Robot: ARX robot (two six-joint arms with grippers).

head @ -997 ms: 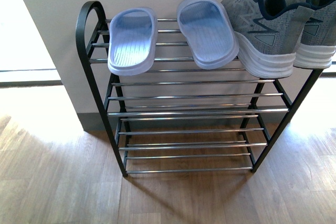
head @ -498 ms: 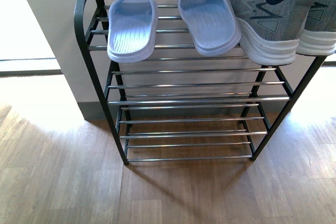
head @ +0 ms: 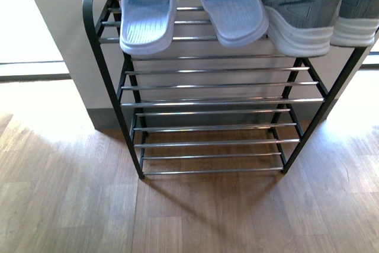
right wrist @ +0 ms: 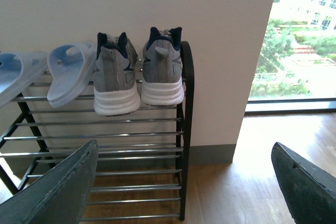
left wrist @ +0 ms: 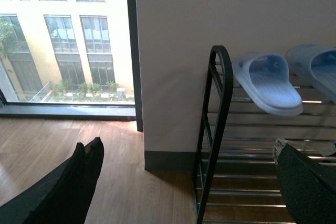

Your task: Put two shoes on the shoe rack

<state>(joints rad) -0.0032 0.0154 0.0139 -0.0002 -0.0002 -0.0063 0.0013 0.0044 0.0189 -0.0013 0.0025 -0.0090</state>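
As the front view has slid the shoe rack upward in frame, I judge I'm backing away. Both sneakers and both slides sit on its top tier, so placing looks done. My left end effector and right end effector are spread open, empty.

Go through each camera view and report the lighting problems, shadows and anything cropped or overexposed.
Front view: daylight blows out the floor at far left, the shoe rack casts a shadow toward the camera, and the sneakers are cropped at the top edge. Left wrist view: the window is bright and the dark gripper fingers lose detail. Right wrist view: the outdoor scene at right is overexposed.
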